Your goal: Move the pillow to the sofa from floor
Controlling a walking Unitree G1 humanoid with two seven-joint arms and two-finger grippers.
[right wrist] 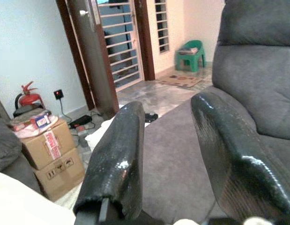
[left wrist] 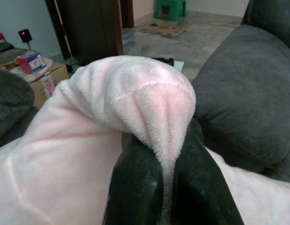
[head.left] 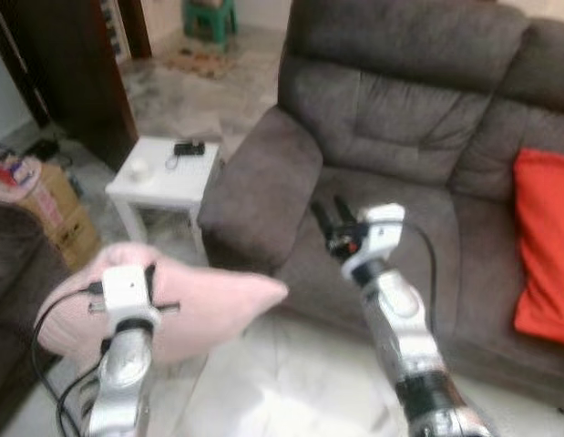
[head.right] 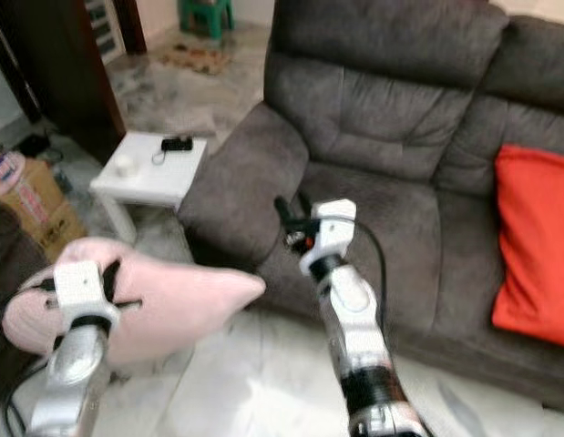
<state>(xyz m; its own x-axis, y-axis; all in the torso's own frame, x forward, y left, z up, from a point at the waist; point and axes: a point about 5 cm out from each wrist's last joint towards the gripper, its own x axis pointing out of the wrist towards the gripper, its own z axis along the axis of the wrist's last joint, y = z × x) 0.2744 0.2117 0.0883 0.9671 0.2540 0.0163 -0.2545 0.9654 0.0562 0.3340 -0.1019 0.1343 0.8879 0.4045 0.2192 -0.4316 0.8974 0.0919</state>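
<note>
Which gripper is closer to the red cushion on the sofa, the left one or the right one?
Right. The right gripper hovers open above the sofa seat, with the red cushion further to its right. The left gripper is off the sofa's left end, shut on the pink pillow.

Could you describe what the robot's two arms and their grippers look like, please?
Both arms are silver, jointed metal tubes with a black band lower down, each ending in a white, boxy wrist block. Black cables loop from the wrists back along the arms. The left gripper and the right gripper each carry two long black fingers, broad, slightly curved and glossy with a fine texture.
</note>
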